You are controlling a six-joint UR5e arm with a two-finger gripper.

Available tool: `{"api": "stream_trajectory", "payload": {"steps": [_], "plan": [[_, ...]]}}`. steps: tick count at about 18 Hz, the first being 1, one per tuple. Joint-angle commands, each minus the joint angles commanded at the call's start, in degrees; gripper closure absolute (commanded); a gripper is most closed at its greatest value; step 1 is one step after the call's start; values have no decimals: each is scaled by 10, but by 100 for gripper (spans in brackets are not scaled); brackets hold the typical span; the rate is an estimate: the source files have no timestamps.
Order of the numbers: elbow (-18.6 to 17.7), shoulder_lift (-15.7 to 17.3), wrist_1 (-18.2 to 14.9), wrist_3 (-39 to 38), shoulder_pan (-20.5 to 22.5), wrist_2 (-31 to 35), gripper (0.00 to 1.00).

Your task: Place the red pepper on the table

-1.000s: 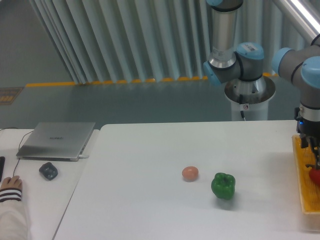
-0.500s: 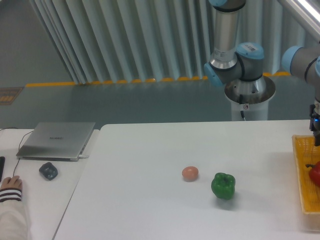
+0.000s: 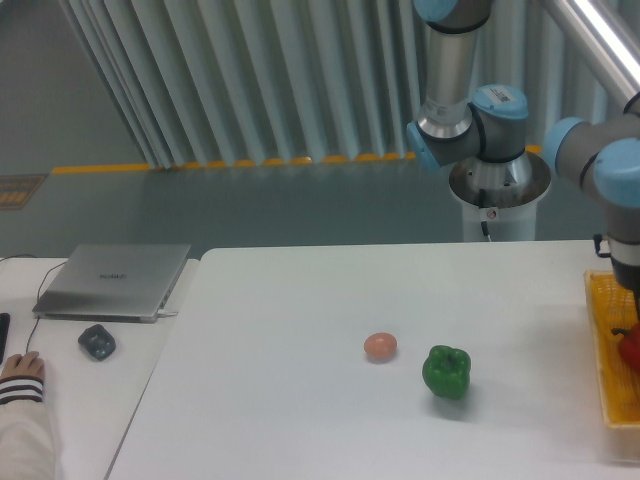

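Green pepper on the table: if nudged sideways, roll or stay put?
The green pepper looks lobed and squat, so it would probably wobble or tip rather than roll far. Its glossy skin may slide on the smooth white table. Probably stiff.

Robot arm reaching down at the far right edge of view.

The grey arm with light blue joint caps rises from a round base behind the desk, one segment standing upright. A second elbow joint sits at the right, with the wrist pointing straight down. The end effector is mostly cut off by the frame edge; its fingers cannot be made out.
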Motion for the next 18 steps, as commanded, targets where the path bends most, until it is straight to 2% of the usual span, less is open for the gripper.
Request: {"api": "stream_trajectory", "payload": {"steps": [4,8,18], "plan": [[-7,-1,-1,43,3,23,0],[-8,-4,0,86,1,93,0],[-27,-4,0,69,0,89,0]]}}
